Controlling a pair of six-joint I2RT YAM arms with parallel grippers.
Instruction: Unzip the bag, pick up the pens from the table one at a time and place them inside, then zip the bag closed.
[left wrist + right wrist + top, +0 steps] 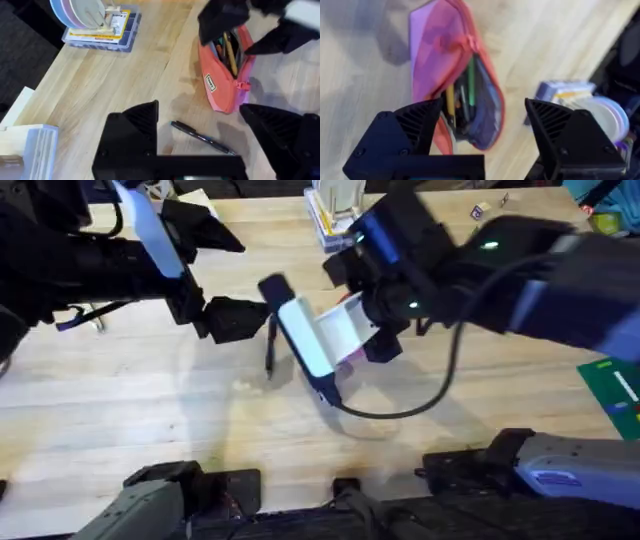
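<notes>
On the wooden worktop [125,75] we find the pink pencil pouch [225,82] already unzipped, its mouth gaping, and we can make out a yellow-tan pen [230,54] and some green and dark shafts lying inside it. So we judge the opening done and at least one pen stowed; the black pen [202,137] lies on the bare wood, and after it the zipper has yet to be drawn shut. Our right gripper [485,130] hangs directly over the open pouch with its fingers [410,125] spread wide, the pouch mouth showing in the gap between them, and we see nothing pinched. Our left gripper [200,135] hovers above the black pen with its fingers [137,125] spread wide as well, one to each side of the pen, which lies between them and apart from both, with the pouch just beyond. We judge that the left fingers hold nothing and must still come down to that pen before closing.
</notes>
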